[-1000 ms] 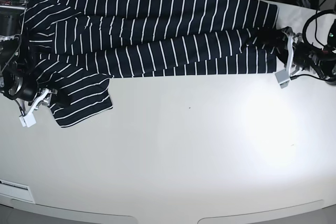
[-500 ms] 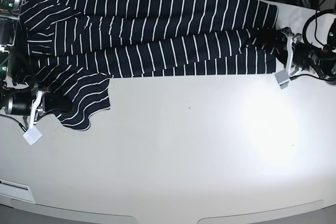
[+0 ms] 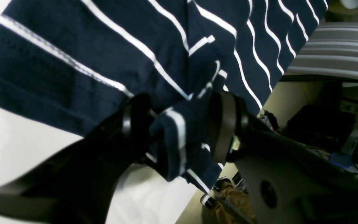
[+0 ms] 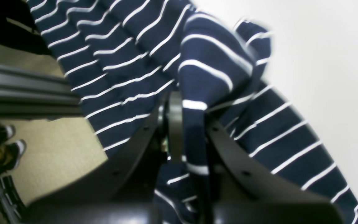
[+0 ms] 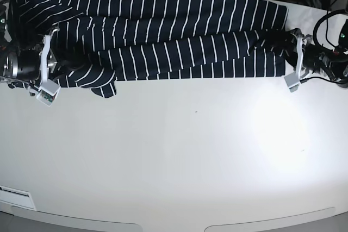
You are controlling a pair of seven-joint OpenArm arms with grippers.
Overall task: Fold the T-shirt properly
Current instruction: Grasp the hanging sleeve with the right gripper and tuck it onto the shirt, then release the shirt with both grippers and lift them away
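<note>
**Q:** State of play nearest the camera?

**A:** Front of the table (image 5: pixel 179 156) was bare white, nothing on it. All the cloth lay along the far edge.

**Q:** Your tools?

**A:** My right tool (image 4: pixel 186 130) was clamped tight on a bunched fold of the T-shirt (image 5: pixel 163 36), stripes pinched between the two pads; in the base view that tool (image 5: pixel 46 63) sat at the sleeve end. My left tool (image 3: pixel 179 133) stood with its jaws wide, a thick wad of hem between them. The pads looked pressed against the wad, so I judged it a grip on a bulky bunch, not an empty gape. In the base view it (image 5: pixel 296 61) sat at the hem corner, by the table's edge.

**Q:** And the shirt itself?

**A:** Stretched sideways in a long band across the back of the table, one lengthwise fold laid over. A sleeve flap sagged toward the front near my right tool.

**Q:** How far along?

**A:** Early to middle, by my reckoning. One long fold done; sleeve to tuck, then the cross folds remained.
</note>
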